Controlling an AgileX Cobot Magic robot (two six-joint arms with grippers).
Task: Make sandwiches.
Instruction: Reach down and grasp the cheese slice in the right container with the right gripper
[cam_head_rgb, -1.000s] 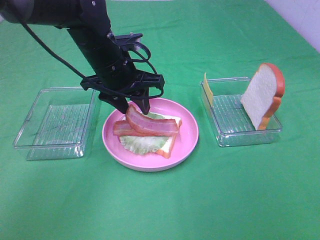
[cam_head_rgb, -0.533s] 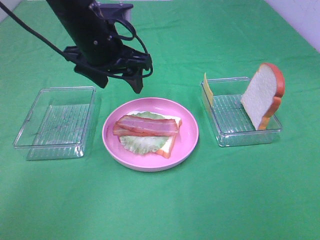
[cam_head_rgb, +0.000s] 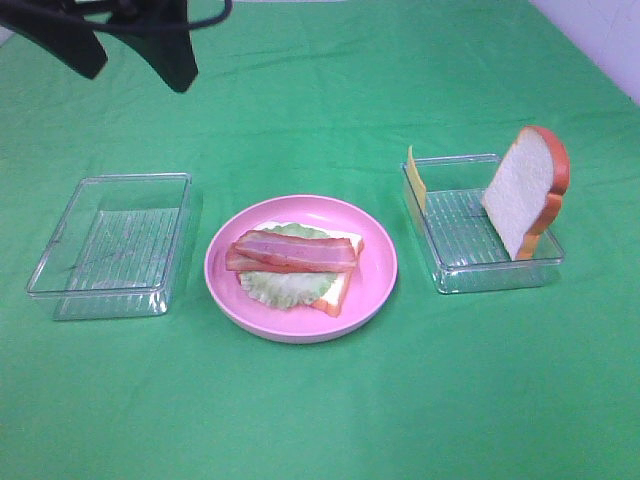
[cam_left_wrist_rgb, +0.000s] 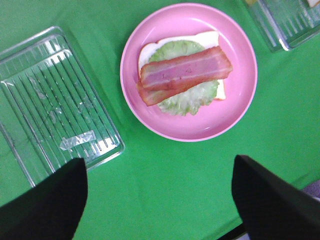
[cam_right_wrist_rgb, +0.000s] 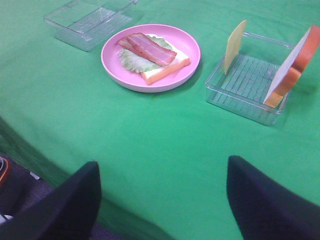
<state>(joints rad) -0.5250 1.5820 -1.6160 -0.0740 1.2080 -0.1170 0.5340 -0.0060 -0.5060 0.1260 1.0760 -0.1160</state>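
On the pink plate (cam_head_rgb: 375, 270) lies a sandwich stack: a bread slice (cam_head_rgb: 340, 288), a lettuce leaf (cam_head_rgb: 285, 288) and two bacon strips (cam_head_rgb: 292, 251) on top; the left wrist view shows the bacon strips (cam_left_wrist_rgb: 185, 74) from above. A second bread slice (cam_head_rgb: 527, 190) leans upright in the right tray (cam_head_rgb: 450, 270), with a thin yellow cheese slice (cam_head_rgb: 415, 179) at the tray's far left corner. My left gripper (cam_head_rgb: 135, 55) hangs open and empty high at the far left, well clear of the plate. My right gripper (cam_right_wrist_rgb: 162, 200) is open near the table's front edge, holding nothing.
An empty clear ribbed tray (cam_head_rgb: 115, 245) stands left of the plate. Green cloth covers the table. In the right wrist view the table's near edge (cam_right_wrist_rgb: 30, 150) drops off below the gripper.
My left gripper let go of the top bacon strip on the stack, opened wide, and rose up and away to the far left.
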